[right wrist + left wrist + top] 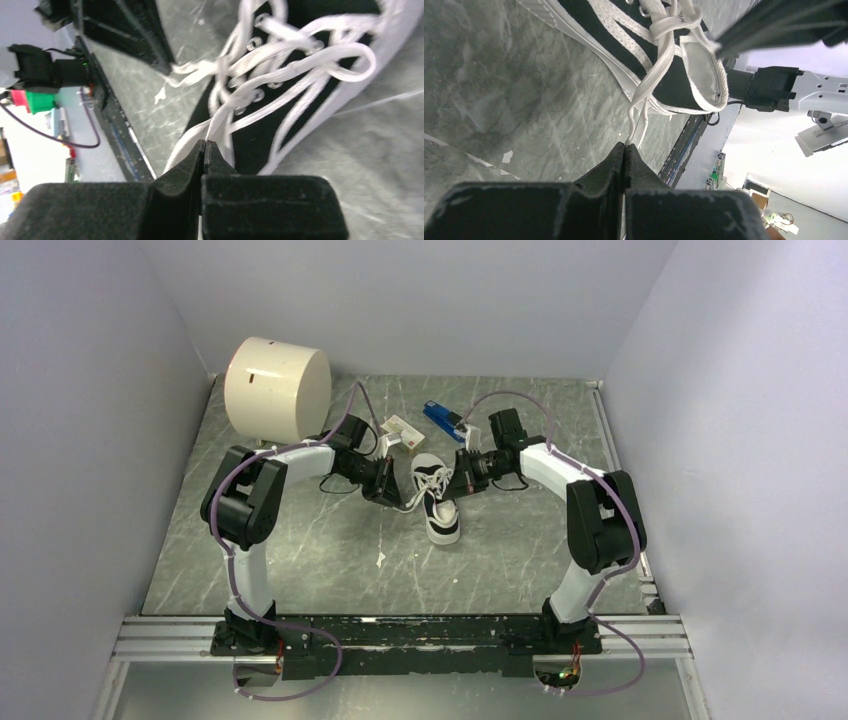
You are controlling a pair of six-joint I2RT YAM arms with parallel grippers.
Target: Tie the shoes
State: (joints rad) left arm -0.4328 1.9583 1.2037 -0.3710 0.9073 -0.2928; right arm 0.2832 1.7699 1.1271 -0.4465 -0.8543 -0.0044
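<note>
The black-and-white sneaker (440, 508) lies mid-table, toe cap toward the back, white laces (428, 480) bunched over its tongue. My left gripper (397, 483) is at the shoe's left side, shut on a lace strand; in the left wrist view the lace (640, 107) runs from the knot down into the closed left gripper (625, 146). My right gripper (458, 480) is at the shoe's right side, shut on another lace; in the right wrist view that lace (223, 115) enters the closed right gripper (205, 142) beside the sneaker (260, 145).
A large cream cylinder (277, 388) stands at the back left. A small white-and-tan box (399, 428) and a blue stapler (440, 418) lie just behind the shoe. A small white scrap (380, 559) lies nearer the front. Walls close in on both sides.
</note>
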